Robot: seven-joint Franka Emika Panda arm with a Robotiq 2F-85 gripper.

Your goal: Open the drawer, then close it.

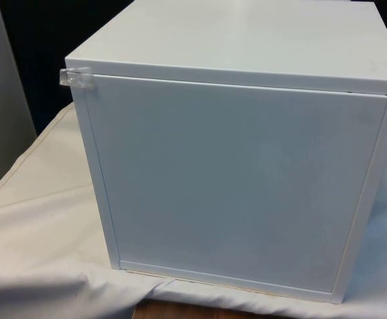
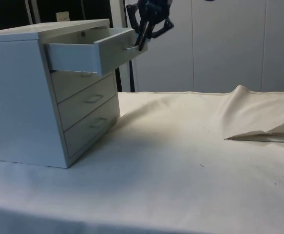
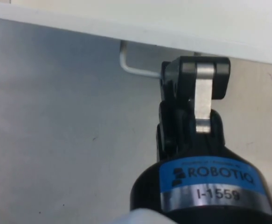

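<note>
Front view: camera sits close to the chest (image 1: 236, 166), facing its blank back panel.

Side view: camera stands farther off at the table's (image 2: 180, 161) side, facing across the cloth to pale cabinet doors; chest seen obliquely, top drawer (image 2: 90, 51) pulled out.

Wrist view: very near, looking along the fingers (image 3: 202, 93) at the handle (image 3: 136, 67) between their tips.

Shared: chest in front and side; handle in side and wrist.
</note>
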